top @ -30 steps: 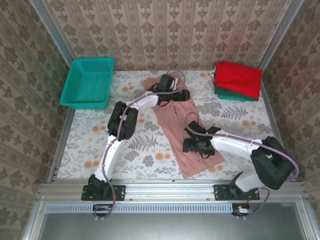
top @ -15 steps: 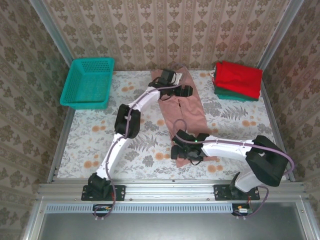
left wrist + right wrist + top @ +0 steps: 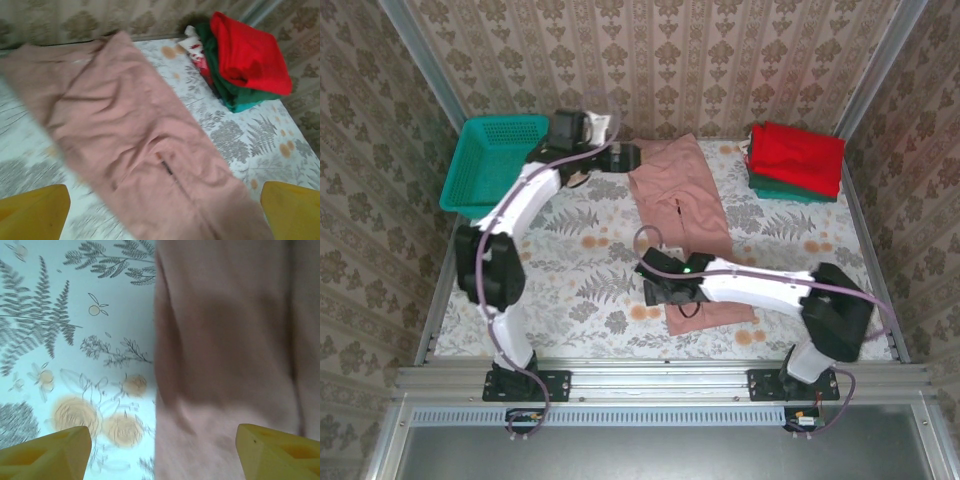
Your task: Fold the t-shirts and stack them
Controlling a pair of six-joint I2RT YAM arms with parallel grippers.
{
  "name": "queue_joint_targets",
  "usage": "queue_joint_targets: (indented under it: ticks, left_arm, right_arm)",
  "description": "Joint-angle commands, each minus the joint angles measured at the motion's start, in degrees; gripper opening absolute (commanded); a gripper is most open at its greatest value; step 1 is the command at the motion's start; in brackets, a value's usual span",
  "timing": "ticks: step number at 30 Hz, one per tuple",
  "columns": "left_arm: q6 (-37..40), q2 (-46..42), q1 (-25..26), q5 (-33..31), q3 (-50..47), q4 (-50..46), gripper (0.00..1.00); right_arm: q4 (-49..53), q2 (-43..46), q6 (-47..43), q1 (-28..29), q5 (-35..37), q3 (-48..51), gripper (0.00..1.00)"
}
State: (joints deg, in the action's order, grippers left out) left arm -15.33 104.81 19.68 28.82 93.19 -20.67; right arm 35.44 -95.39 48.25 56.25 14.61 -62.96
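Dusty-pink t-shirt (image 3: 685, 220) lies flat on the floral bench (image 3: 570, 280), folded into a long narrow strip. It runs from the upper centre of the top frame down to the lower centre, tilted slightly rightward. A small dark mark sits mid-strip, too small to read.

Left tool (image 3: 628, 158) is at the strip's upper-left corner, just beside the cloth, in the upper centre of the top frame. In the left wrist view its yellow fingertips (image 3: 35, 210) sit in the two lower corners, wide apart with nothing between them, and the pink t-shirt (image 3: 130, 145) is spread across the bench ahead.

Right tool (image 3: 672, 295) is over the strip's lower-left edge, in the lower centre of the top frame. In the right wrist view its fingertips (image 3: 47, 452) are spread apart. The left one is above bare bench (image 3: 75, 340), the right one above the cloth (image 3: 230, 340), and the shirt's edge runs between them. It is not clamped on anything.

Folded red t-shirt (image 3: 798, 155) rests on the dark green t-shirt (image 3: 790, 190), stacked in the upper right of the top frame, well apart from the pink one. The left wrist view shows the same stack, red (image 3: 250, 50) over green (image 3: 225, 85).

Teal mesh basket (image 3: 505, 122) stands at the bench's upper-left corner.
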Motion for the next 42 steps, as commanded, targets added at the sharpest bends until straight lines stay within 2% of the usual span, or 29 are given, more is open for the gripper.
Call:
queue_joint_targets:
  ticks: [1, 4, 10, 15, 18, 22, 26, 27, 29, 33, 36, 38, 40, 42]
  left_arm:
    - [0.5, -7.1, -1.9, -0.7, -14.3, 2.8, 1.0]
    - [0.5, -16.5, -3.9, -3.1, -26.4, 5.1, 1.0]
    - [-4.1, -35.1, -8.2, -6.4, -45.7, 8.0, 1.0]
    - [-8.7, -51.6, -12.0, -11.9, -56.3, 8.1, 1.0]
    - [-10.3, -59.5, -14.2, -12.6, -59.5, 6.4, 1.0]
    - [-13.1, -63.9, -16.1, -8.3, -61.8, 3.9, 0.99]
    - [-17.5, -65.0, -14.8, -2.4, -65.2, 3.3, 0.81]
    - [-18.4, -65.8, -13.8, -2.4, -66.0, 2.4, 0.77]
    - [-19.7, -67.6, -10.1, -3.5, -67.9, 0.6, 0.74]
    - [-23.3, -70.3, 3.2, -10.7, -70.5, -5.5, 0.71]
    - [-28.3, -71.8, 13.5, -14.9, -73.5, -7.6, 0.63]
    - [-32.4, -72.5, 19.1, -17.0, -75.8, -7.7, 0.53]
    - [-36.2, -72.8, 24.7, -18.7, -77.9, -7.1, 0.49]
    - [-38.9, -73.0, 30.1, -21.0, -79.2, -6.6, 0.5]
  right_arm:
    - [-0.9, -8.8, -2.0, 0.5, 0.5, -3.6, 0.78]
    - [0.2, -13.6, -0.3, 1.1, 1.1, -5.7, 0.79]
    - [-6.7, -16.5, 2.1, 5.4, -5.2, -6.3, 0.79]
    - [-10.3, -20.3, 3.3, 9.2, -9.1, -12.1, 0.79]
    - [-9.7, -23.5, 3.3, 10.5, -10.3, -17.0, 0.79]
    - [-7.7, -23.9, 1.6, 10.9, -10.4, -21.5, 0.83]
    - [-5.3, -15.3, 0.3, 10.0, -7.5, -18.0, 0.88]
    - [-5.0, -11.8, 0.3, 9.8, -6.4, -15.6, 0.89]
    - [-2.4, -5.2, 1.1, 9.7, -3.9, -10.7, 0.9]
    - [2.0, 8.5, 8.3, 9.7, 0.1, 3.8, 0.87]
    - [2.3, 18.5, 16.0, 9.9, -0.9, 16.2, 0.8]
    - [0.4, 23.4, 19.9, 10.2, -2.3, 23.4, 0.71]
    - [-3.0, 26.8, 22.8, 10.5, -4.5, 29.4, 0.68]
    - [-7.0, 28.2, 23.8, 10.5, -6.3, 32.9, 0.68]
